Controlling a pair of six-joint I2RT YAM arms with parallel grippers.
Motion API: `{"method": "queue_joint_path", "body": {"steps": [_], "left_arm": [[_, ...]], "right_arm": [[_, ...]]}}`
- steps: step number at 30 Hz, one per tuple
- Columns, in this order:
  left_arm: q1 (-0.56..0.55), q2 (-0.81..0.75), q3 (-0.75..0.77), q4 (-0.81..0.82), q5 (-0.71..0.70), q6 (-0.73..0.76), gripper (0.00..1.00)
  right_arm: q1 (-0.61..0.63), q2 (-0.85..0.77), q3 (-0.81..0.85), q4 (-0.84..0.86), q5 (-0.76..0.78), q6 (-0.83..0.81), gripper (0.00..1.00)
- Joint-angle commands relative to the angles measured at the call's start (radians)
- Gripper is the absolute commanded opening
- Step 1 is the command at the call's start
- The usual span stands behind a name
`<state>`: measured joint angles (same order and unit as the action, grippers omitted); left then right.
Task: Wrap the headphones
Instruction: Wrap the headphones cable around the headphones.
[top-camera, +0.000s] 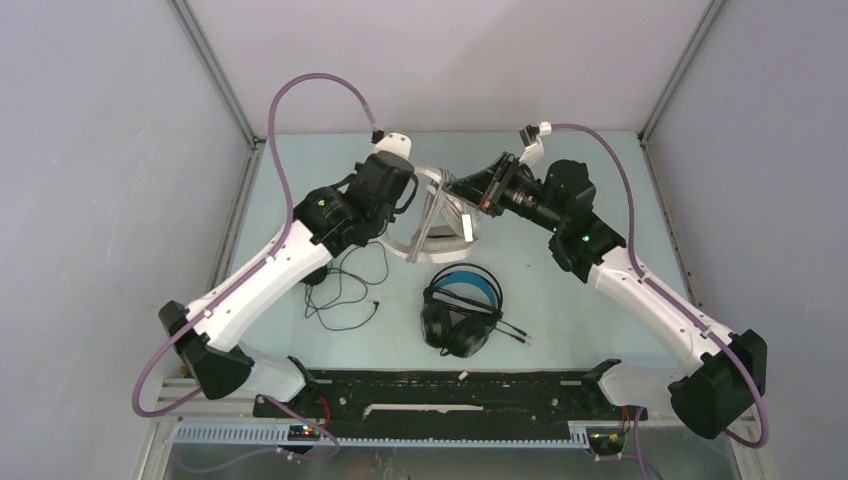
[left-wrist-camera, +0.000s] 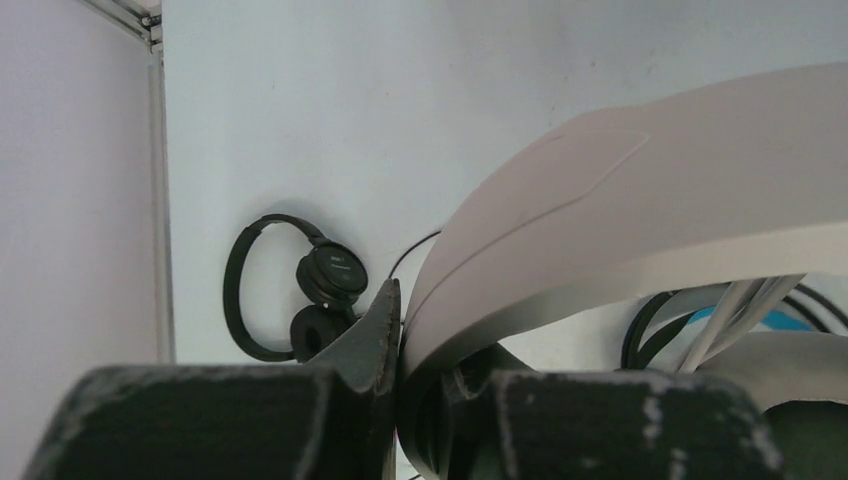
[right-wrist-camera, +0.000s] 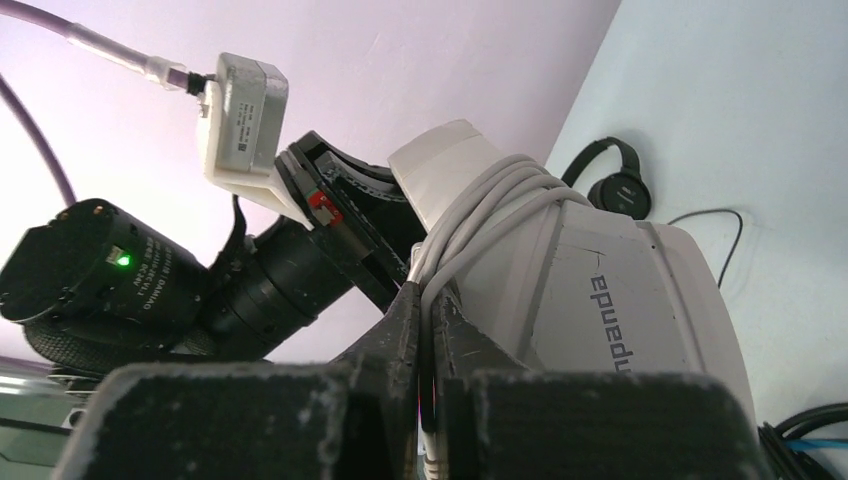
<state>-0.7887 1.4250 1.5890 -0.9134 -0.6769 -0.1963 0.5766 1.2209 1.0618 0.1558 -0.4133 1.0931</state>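
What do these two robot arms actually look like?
The left arm and right arm are white shells between bulky black joints, each showing a small green light. A purple cable loops to a white box at each wrist. The left gripper and right gripper have dark, scuffed, tapering fingers.

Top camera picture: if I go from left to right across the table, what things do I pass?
Left arm's base → small black headphones with a loose cord → black headphones with the blue headband → right arm's base. The white headphones, held up in the middle, overlap the others, so I skipped them.
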Motion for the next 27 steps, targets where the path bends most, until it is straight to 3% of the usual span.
{"method": "queue_joint_path", "body": {"steps": [1, 7, 16, 27], "left_arm": [[0.008, -0.096, -0.064, 0.268, -0.085, -0.124, 0.0], [0.008, -0.184, -0.193, 0.524, -0.085, -0.1, 0.0], [0.008, -0.213, -0.251, 0.739, -0.111, -0.012, 0.0], [0.008, -0.231, -0.244, 0.776, -0.128, 0.015, 0.0]], "right_arm": [[0.056, -0.014, 0.119, 0.047, -0.06, -0.079, 0.09], [0.087, -0.018, 0.167, -0.05, 0.023, -0.231, 0.12], [0.099, -0.079, 0.17, -0.08, 0.066, -0.367, 0.18], [0.109, -0.138, 0.17, -0.133, 0.079, -0.424, 0.26]]}}
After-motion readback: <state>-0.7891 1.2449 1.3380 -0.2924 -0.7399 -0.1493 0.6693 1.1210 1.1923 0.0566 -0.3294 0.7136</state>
